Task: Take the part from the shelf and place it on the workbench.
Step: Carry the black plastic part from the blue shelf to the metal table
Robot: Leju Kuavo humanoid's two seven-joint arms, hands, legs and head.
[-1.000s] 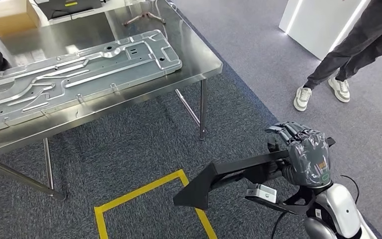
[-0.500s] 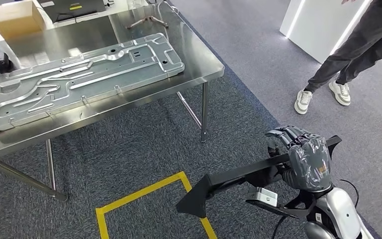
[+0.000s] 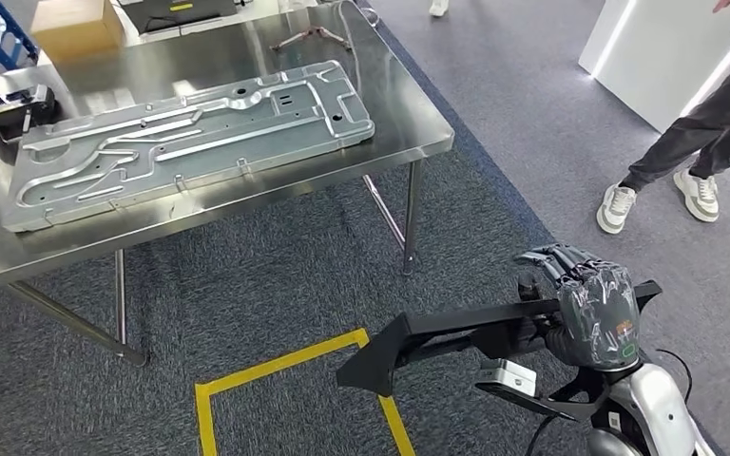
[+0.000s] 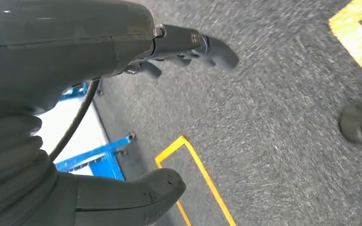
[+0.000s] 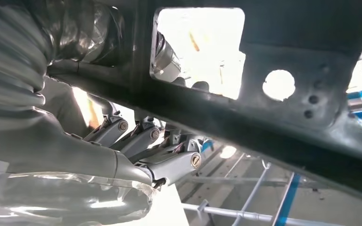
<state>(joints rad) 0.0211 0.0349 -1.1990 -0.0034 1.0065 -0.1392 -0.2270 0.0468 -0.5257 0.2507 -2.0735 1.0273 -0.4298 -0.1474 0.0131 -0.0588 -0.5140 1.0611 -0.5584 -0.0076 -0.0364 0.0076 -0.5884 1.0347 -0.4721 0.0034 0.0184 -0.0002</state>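
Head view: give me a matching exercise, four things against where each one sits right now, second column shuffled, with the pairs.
Things:
1. black part
2. large stamped metal panel
3. yellow tape outline
4. cardboard box

Places:
A. on the carpet, in front of the steel workbench
B. at the workbench's far edge
C. flat on the workbench top
D. gripped by the right hand, above the floor

Pairs: 1-D, 2-C, 3-A, 4-B
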